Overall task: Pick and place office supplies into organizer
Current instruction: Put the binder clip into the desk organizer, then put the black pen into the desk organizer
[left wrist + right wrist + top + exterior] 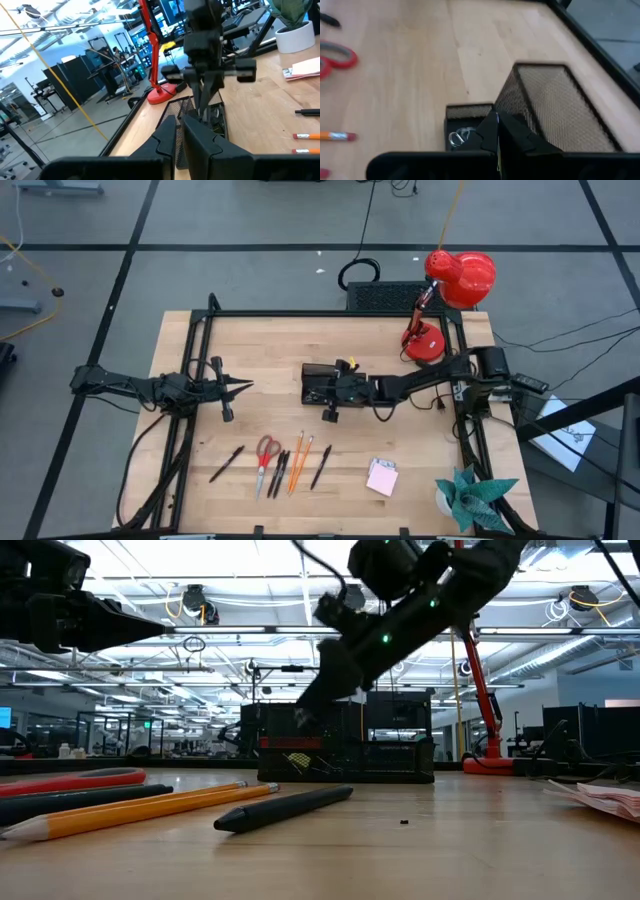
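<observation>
The black mesh organizer (pixel 308 372) stands mid-table, with a yellow piece (pixel 350 365) at its far side. My right gripper (pixel 315 392) is shut and hovers over its low compartment (pixel 467 112), where a small clip (pixel 459 137) lies beside the taller section (pixel 555 107). My left gripper (pixel 246 385) is shut, held above the table left of the organizer. Near the front edge lie red-handled scissors (pixel 265 455), orange pencils (pixel 298 463), black pens (pixel 321 466) and a pink sticky-note pad (pixel 382 477). My right gripper points its shut fingers (pixel 490 131) slanting down from the table's right over the organizer's low compartment. Whether the tips touch the organizer or anything in it, I cannot tell.
A red desk lamp (pixel 455 280) and a black ribbed box (pixel 385 295) stand at the far right. A teal paper plant (pixel 470 498) sits in the near right corner. Bare wood lies between my left gripper and the row of supplies.
</observation>
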Robot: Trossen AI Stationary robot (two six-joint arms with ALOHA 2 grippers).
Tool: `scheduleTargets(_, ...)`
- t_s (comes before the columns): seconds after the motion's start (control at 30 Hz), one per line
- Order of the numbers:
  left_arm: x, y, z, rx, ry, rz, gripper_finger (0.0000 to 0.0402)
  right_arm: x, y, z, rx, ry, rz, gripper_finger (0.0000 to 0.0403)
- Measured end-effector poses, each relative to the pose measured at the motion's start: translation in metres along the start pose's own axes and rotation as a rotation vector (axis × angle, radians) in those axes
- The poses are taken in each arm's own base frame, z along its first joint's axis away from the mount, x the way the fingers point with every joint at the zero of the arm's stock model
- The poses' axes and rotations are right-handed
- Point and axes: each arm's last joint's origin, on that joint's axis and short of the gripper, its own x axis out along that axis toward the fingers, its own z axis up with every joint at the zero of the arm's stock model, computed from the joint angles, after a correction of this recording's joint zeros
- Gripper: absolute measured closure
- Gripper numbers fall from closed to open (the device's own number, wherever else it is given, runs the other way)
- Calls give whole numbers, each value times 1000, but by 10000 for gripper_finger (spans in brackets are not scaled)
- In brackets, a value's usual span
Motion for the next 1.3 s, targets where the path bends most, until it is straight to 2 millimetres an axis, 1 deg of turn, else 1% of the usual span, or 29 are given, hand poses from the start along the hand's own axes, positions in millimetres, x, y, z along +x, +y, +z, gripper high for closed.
scheduleTargets(0.33, 0, 0, 0, 5, 0, 0, 366, 14, 5, -17, -24, 57, -8, 403)
scheduleTargets(0.5, 0, 0, 0, 5, 0, 0, 366, 20, 5, -25, -35, 80, -31, 403)
scheduleTargets(0.7, 0, 0, 0, 7, 1, 0, 366, 21, 4, -25, -28, 81, -31, 400)
scheduleTargets(0.83, 0, 0, 0, 7, 1, 0, 366, 21, 4, -25, -6, 78, -32, 380)
scheduleTargets(1.13, 0, 0, 0, 7, 0, -1, 366, 21, 4, -25, 32, 79, -35, 311)
scheduleTargets(1.3, 0, 0, 0, 10, 1, 0, 366, 21, 6, -22, 17, 49, -31, 292)
